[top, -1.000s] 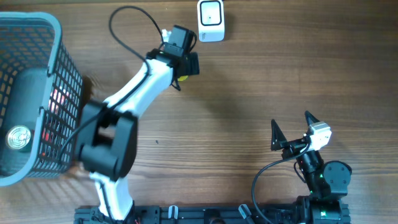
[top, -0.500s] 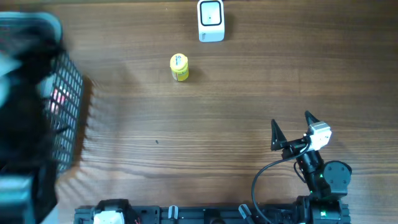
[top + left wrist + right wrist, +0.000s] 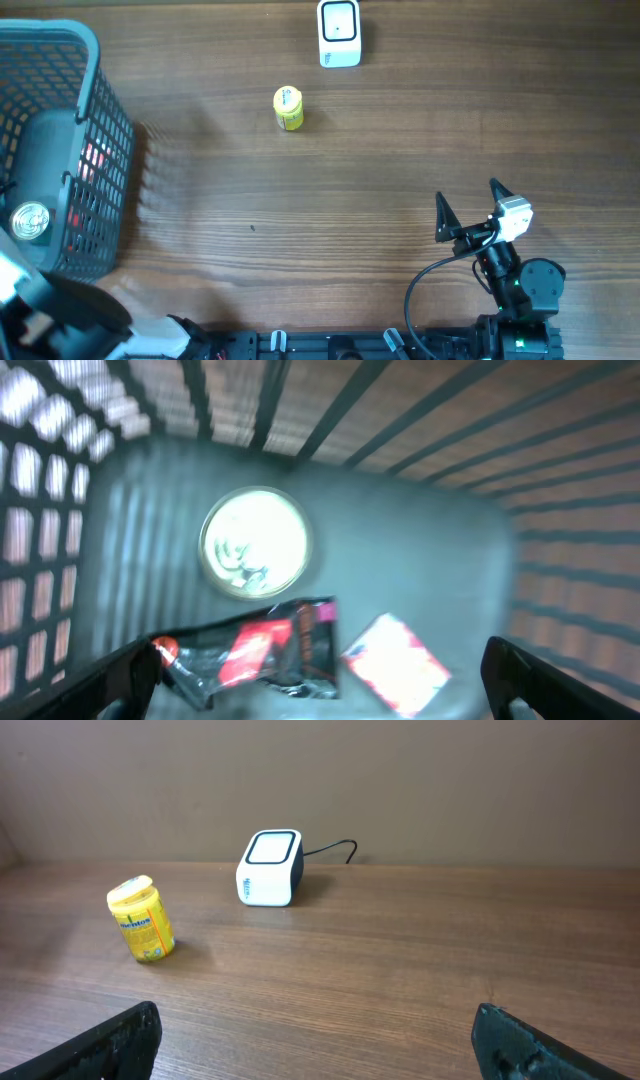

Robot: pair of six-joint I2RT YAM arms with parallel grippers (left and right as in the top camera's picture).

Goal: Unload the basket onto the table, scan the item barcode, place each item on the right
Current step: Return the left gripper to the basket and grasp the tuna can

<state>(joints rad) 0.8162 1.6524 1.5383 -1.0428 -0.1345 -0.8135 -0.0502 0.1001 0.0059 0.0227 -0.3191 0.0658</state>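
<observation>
A small yellow bottle (image 3: 288,108) stands upright on the wooden table, just below and left of the white barcode scanner (image 3: 340,34). The right wrist view shows the same bottle (image 3: 142,921) and scanner (image 3: 269,868) well ahead of my open, empty right gripper (image 3: 320,1042). Overhead, that right gripper (image 3: 468,196) rests at the lower right. My left gripper (image 3: 320,695) is open above the basket floor, over a red-and-black packet (image 3: 262,655), a red-and-white packet (image 3: 396,666) and a round can lid (image 3: 255,543). Nothing is between its fingers.
The grey mesh basket (image 3: 92,62) fills the far left of the table, its barred wall (image 3: 400,410) showing in the left wrist view. The left arm (image 3: 50,312) is a blur at the bottom left corner. The scanner's cable (image 3: 335,848) trails behind it.
The left arm was at the yellow bottle beside the scanner a second ago; it swung away left to the basket, leaving the bottle standing. The right arm has not moved.
</observation>
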